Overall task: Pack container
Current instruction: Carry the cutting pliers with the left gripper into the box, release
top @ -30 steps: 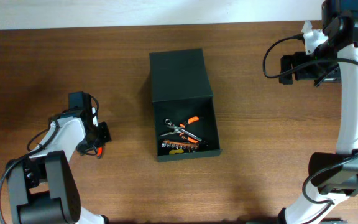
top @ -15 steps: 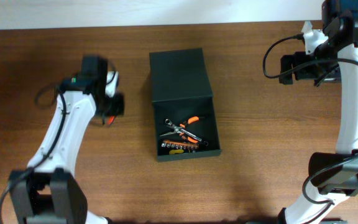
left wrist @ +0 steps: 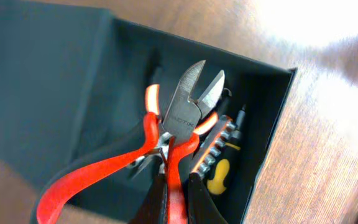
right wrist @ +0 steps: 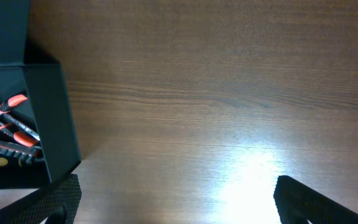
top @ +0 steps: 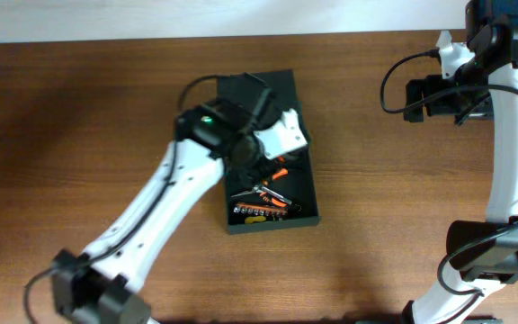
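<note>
Dark greenish-black matte cardboard box, flap lid open, sits mid brown wooden bench. Left gripper jaws clamped on red-handled steel side cutters, over small hand tools inside box. Right gripper jaws wide, empty, well apart from box.

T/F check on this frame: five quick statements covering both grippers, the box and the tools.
1. The left gripper is shut on the red-handled cutters. True.
2. The container is empty. False: orange-handled pliers and a bit strip lie inside.
3. The right gripper holds a tool. False: it is open and empty over bare table.
4. The cutters are held over the open container. True.
5. The lid is closed. False: it is folded back, with the inside exposed.
</note>
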`<action>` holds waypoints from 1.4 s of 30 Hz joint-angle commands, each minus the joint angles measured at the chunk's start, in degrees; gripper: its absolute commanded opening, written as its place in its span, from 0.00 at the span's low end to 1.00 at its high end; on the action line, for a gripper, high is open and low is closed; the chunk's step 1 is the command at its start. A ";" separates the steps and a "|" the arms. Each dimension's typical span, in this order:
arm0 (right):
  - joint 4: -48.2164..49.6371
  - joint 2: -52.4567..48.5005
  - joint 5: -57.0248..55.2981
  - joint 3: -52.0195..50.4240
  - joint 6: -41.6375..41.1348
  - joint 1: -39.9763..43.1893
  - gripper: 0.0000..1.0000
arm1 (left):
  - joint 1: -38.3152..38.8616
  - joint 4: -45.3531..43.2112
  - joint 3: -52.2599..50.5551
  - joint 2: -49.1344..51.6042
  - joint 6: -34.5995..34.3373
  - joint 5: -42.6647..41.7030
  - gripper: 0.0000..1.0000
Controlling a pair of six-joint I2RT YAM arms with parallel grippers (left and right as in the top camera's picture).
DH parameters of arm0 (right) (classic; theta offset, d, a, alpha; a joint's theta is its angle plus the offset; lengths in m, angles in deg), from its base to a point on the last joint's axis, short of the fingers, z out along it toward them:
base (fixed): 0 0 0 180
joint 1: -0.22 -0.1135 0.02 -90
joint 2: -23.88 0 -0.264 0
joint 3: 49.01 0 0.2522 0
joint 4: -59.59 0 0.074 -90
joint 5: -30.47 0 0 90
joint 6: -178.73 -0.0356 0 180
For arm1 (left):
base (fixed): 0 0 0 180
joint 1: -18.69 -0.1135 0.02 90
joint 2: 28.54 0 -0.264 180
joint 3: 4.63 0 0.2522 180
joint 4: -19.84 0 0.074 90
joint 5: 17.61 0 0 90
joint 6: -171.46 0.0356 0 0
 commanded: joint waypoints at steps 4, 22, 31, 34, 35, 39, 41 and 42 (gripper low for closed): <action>-0.31 0.09 3.23 0.02 0.33 0.22 0.99 | 0.76 1.25 -0.09 12.57 3.58 -0.68 0.02; 0.11 0.09 3.23 0.02 0.33 0.22 0.87 | 0.76 6.34 1.66 18.32 2.71 0.72 0.82; 1.57 0.07 8.96 -0.07 0.28 0.20 0.32 | -0.96 18.14 22.16 18.32 -7.52 9.97 0.53; 3.04 -0.20 13.20 -0.46 0.28 0.15 0.04 | -3.96 19.52 29.24 18.32 -12.87 9.92 0.52; 3.39 -0.39 13.90 -0.57 0.28 0.15 0.04 | -5.46 19.45 30.97 18.29 -14.93 9.90 0.47; 4.22 -3.13 17.31 -0.68 0.33 0.13 0.04 | -12.15 17.46 32.44 18.32 -21.29 7.13 0.06; 4.22 -5.40 20.15 -0.66 0.55 0.09 0.04 | -15.76 16.59 32.00 18.45 -21.51 1.97 0.02; 4.20 -6.86 21.88 -0.66 1.11 0.09 0.04 | -17.55 16.06 31.71 18.45 -21.51 -0.92 0.02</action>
